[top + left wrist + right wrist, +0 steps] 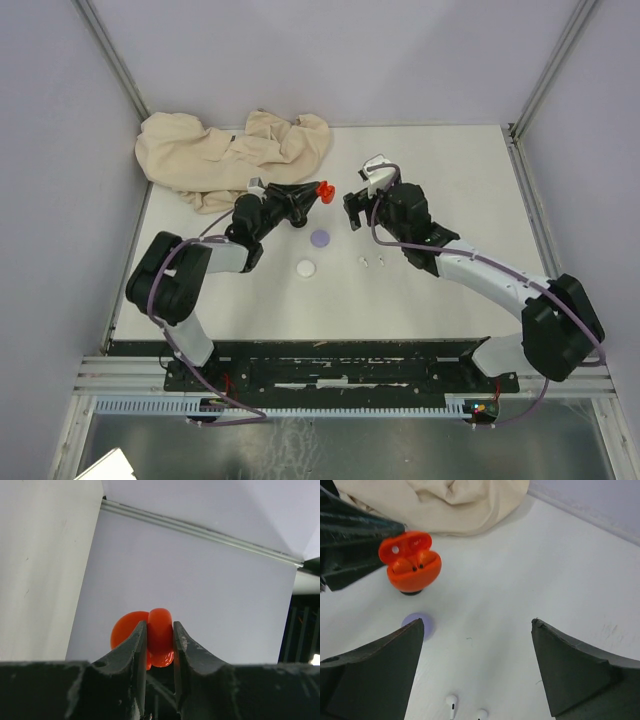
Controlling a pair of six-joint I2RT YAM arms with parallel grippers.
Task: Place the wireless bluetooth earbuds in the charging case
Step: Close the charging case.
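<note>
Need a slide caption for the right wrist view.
Open right gripper near two white earbuds; left gripper holds the red case, lid open.

Open red case (pixel 415 577) is empty; two white earbuds (pixel 451 700) lie loose nearby.

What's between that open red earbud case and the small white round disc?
A pale purple round disc, in the top view; it lies apart from both the red case and the white disc.
</note>
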